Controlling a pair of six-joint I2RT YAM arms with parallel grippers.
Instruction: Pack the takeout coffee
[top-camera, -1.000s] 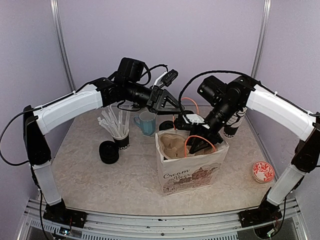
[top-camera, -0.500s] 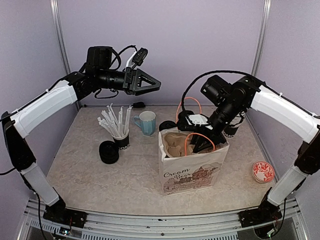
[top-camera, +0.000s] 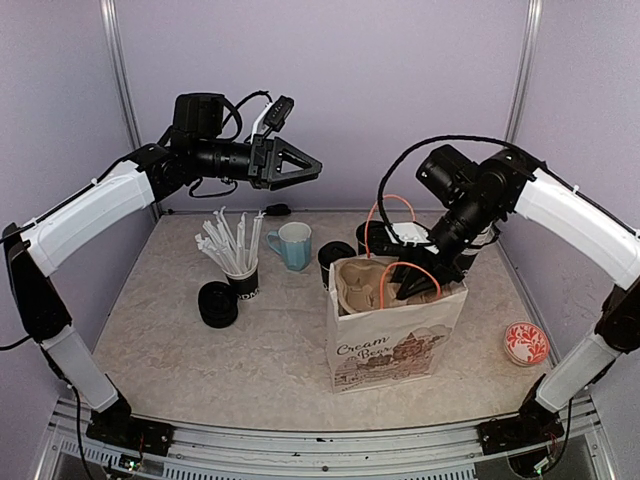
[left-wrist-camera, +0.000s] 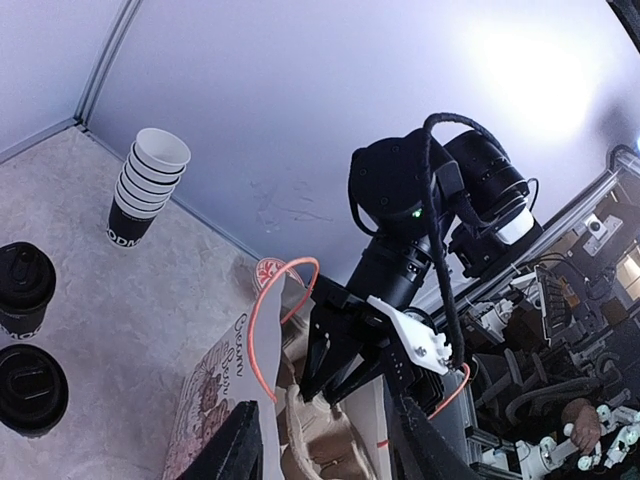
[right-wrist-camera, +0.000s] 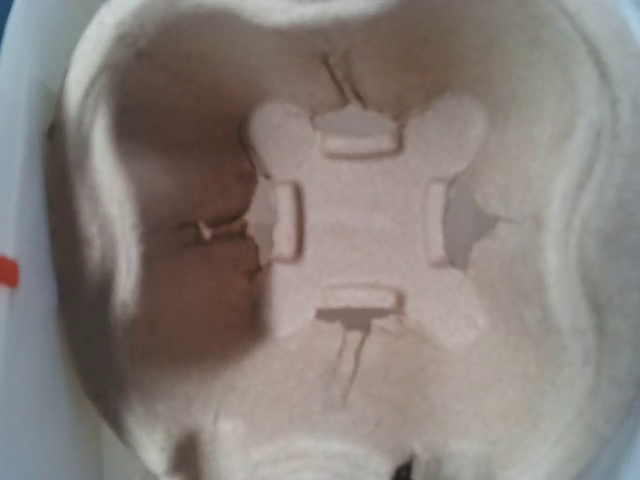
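Evidently the packing is at its loading stage with nothing loaded yet. The paper bag (top-camera: 395, 345) stands open toward 3 o'clock of the worktop (top-camera: 200, 370), with a pulp cup carrier (top-camera: 358, 285) seated in its mouth, the wells in view bare. The right end effector (top-camera: 412, 288) is dipped into the bag's far right corner beside the orange handle. I cannot tell whether its jaws pinch the bag, the carrier or nothing, since its own wrist view shows only the carrier. The two takeout coffee cups (left-wrist-camera: 22, 285) wait on the worktop just behind the bag, at its 11 to 12 o'clock: the nearer cup (top-camera: 335, 258) close to the light blue mug (top-camera: 295, 243), the farther cup (top-camera: 372, 237) a little behind it. Both stand upright, long axis vertical, with black lids on and facing up. The left end effector (top-camera: 315, 172) hangs high over the worktop at about 11 o'clock, pointing toward 3 o'clock, its jaws partly apart and holding nothing. The next move, as I judge it, falls to the right arm, which should open its jaws. The left arm should then descend toward 4 o'clock, straddle the nearer cup's wall below the lid and close gently on the thin paper. It can then lift the cup plumb and lower it into a carrier well.
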